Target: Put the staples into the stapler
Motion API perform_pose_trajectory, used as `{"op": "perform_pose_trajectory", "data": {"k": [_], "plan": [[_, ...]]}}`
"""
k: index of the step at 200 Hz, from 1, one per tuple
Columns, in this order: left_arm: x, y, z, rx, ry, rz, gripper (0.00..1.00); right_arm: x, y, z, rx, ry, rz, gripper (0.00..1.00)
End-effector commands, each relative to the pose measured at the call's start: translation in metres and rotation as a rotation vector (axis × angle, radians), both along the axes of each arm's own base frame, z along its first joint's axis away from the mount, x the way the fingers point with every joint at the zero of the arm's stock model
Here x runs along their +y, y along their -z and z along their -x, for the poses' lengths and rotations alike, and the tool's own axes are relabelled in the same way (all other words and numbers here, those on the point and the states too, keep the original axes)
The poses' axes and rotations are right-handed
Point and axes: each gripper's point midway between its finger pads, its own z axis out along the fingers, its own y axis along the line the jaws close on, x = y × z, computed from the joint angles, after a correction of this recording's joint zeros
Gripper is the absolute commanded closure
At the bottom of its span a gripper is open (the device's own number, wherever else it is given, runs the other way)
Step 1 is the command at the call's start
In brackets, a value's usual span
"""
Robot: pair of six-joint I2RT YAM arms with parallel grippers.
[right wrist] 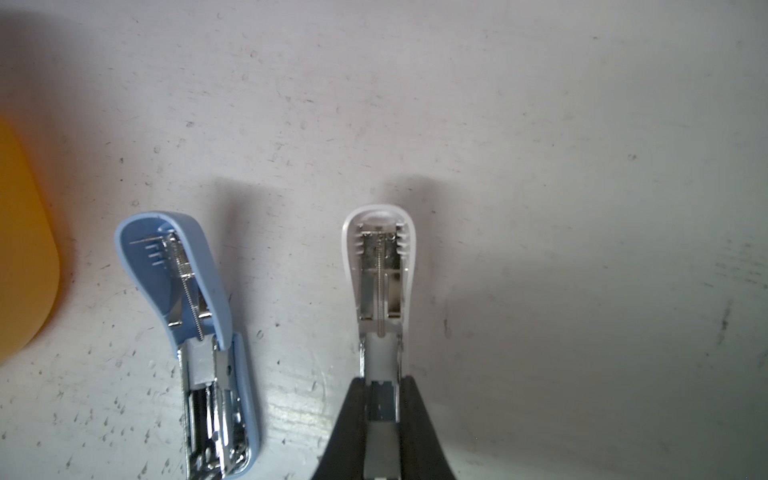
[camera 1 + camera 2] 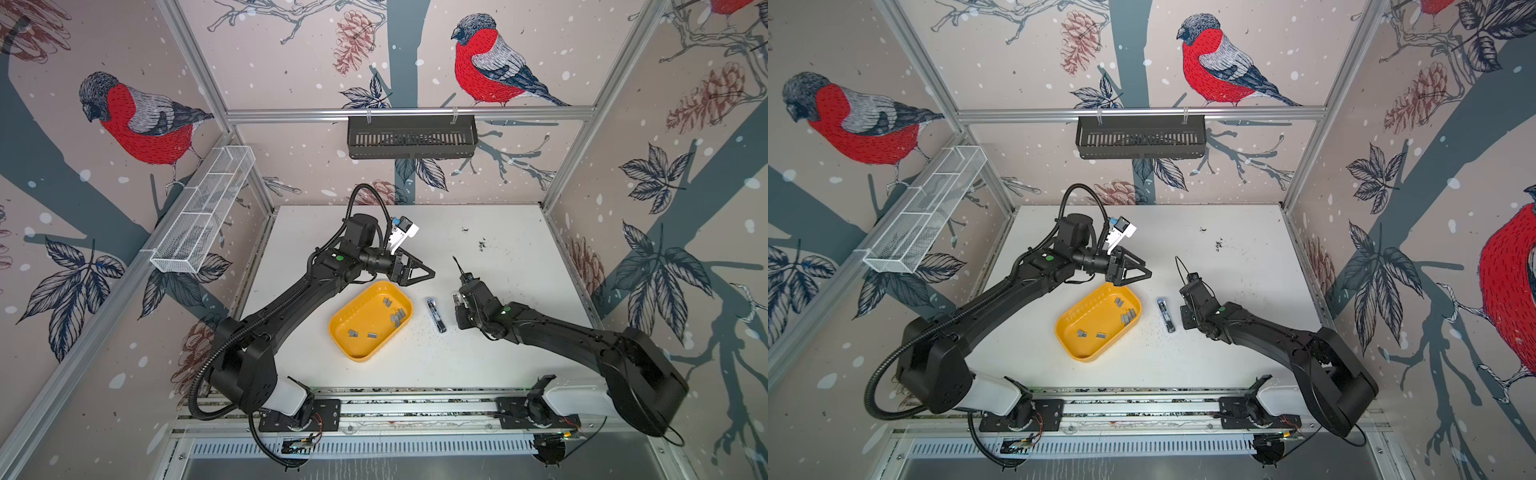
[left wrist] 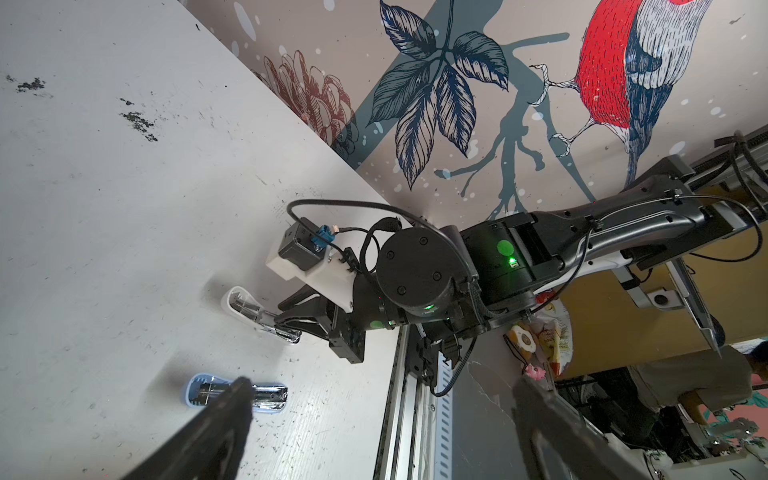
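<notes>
Staples (image 2: 397,318) lie loose in the yellow tray (image 2: 361,320), left of centre on the table (image 2: 511,257). Several strips bunch against the tray's right wall, one lies by the far rim, and two lie toward the near-left end. Their long axes point in differing directions. The tray's own long axis runs from near-left to far-right.

Blue stapler (image 2: 435,314) lies flat just right of the tray, not touching it. Its long axis runs near to far with a slight lean, the near end further right. The lid is swung open toward the far side, and the bright metal magazine takes up the near half.

White stapler (image 1: 380,266) sits just right of the blue one and roughly parallel to it, with its lid likewise opened to the far side. Right gripper (image 1: 383,399) is closed on its near part, one finger on each long side. Whether the lid rests on the table cannot be told.

Left gripper (image 2: 428,272) hangs above the tray's far-right corner, jaws wide apart and empty, tips pointing right.

Open room: only a narrow strip of table separates the two staplers. Bare table, marked by dark specks, extends far and right of both to the table edges. The tray's near-left end stands well in from the near edge.
</notes>
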Motion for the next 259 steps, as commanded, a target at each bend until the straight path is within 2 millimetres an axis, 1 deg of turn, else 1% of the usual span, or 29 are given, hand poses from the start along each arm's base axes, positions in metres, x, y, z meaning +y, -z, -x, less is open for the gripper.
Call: {"op": "perform_pose_trajectory", "data": {"k": [1,95,139,177,259], "plan": [[-0.0002,-0.0067,0.0039,-0.028,0.023,0.016,0.03,0.0,0.0,-0.0014,-0.006,-0.006,0.017,0.92],[-0.0003,-0.007,0.0043,-0.027,0.023,0.016,0.03,0.0024,0.0066,0.0008,0.014,-0.009,0.021,0.92],[-0.0004,-0.0062,0.0043,-0.025,0.024,0.015,0.03,0.0031,0.0056,0.0011,0.014,-0.013,0.015,0.92],[-0.0002,-0.0062,0.0043,-0.024,0.025,0.016,0.03,0.0095,0.0028,0.0041,0.018,-0.031,-0.027,0.93],[0.0001,-0.0081,0.0051,-0.03,0.025,0.018,0.03,0.0096,0.0039,0.0063,0.024,-0.036,-0.031,0.93]]}}
